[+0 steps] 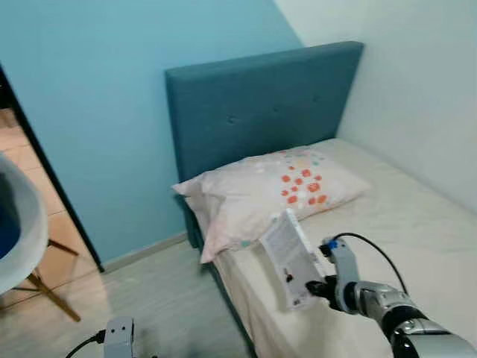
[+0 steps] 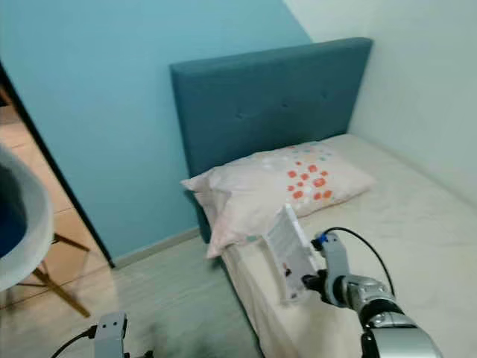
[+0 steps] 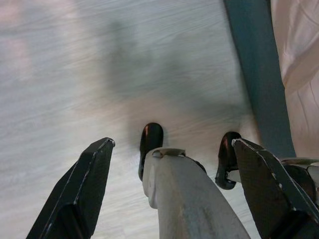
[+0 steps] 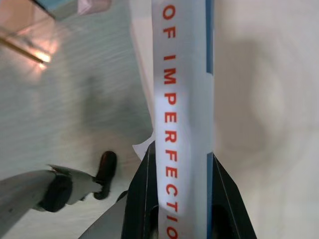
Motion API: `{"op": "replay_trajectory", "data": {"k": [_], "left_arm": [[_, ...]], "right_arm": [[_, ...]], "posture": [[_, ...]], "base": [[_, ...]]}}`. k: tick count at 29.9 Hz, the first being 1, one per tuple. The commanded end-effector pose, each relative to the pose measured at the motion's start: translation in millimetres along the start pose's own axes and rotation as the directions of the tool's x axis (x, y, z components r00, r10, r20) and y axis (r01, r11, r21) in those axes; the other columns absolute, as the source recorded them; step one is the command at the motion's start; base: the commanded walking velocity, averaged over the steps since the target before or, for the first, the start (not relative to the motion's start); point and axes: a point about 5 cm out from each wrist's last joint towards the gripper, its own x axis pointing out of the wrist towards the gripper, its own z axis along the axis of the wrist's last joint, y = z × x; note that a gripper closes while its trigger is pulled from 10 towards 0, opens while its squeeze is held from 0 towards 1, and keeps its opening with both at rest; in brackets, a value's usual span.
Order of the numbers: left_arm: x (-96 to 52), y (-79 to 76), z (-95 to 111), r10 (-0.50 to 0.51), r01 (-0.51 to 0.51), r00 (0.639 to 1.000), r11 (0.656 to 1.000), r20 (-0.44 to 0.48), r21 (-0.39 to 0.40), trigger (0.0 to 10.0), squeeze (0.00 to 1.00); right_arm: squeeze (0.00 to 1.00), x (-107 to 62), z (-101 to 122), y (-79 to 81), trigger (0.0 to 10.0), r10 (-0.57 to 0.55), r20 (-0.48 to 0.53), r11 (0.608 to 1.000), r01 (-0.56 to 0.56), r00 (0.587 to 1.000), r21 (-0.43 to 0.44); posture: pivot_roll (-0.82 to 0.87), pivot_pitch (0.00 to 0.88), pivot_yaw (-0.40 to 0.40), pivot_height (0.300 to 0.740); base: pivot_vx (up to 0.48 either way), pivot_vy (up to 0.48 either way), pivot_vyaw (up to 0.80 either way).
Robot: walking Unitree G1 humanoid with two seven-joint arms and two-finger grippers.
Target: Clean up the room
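The right hand (image 1: 319,286) is clamped shut on the spine of a white book (image 1: 289,259), holding it upright, long axis rising away from the fingers, above the bed (image 1: 417,224) edge just short of the pillow (image 1: 268,190), while the left hand (image 3: 164,184) hangs open over the floor (image 1: 156,298).

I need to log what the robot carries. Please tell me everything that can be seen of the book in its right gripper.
The book is a thin white paperback with a printed cover and a dark code near its lower end. Its white spine bears red capital letters reading "OF IMPERFECTIO", with a blue edge beside it. The right gripper is shut on its lower part, a black finger on each side of the spine. The book stands tilted, held in the air above the edge of the bed, in front of the pillow, apparently touching neither.
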Motion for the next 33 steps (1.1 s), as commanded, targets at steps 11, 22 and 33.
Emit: {"op": "replay_trajectory", "data": {"k": [11, 22, 33], "left_arm": [[0.8, 4.5, 8.8, 0.016, -0.015, 0.999, 0.999, 0.037, -0.034, 10.0, 0.0], [0.8, 9.8, 13.7, 0.028, -0.025, 0.998, 0.998, 0.057, -0.052, 10.0, 0.0], [-1.1, 15.8, 7.4, 0.033, -0.031, 0.998, 0.998, 0.045, -0.048, 10.0, 0.0]], "right_arm": [[0.0, 11.0, -15.4, 24.5, 10.0, 0.178, -0.019, 0.971, -0.173, 0.984, 0.162], [0.0, -2.2, 3.7, 4.6, 10.0, 0.112, -0.018, 0.989, -0.11, 0.993, 0.097], [0.0, 5.3, 5.9, 13.7, 10.0, 0.097, -0.043, 0.995, -0.097, 0.994, 0.003]], "posture": [[-0.04, 0.038, -0.032, 0.695], [-0.04, 0.041, -0.026, 0.64], [-0.01, 0.071, -0.013, 0.6]], "base": [[0.0, 0.0, 0.0], [0.0, 0.0, 0.0], [0.0, 0.0, 0.0]]}}
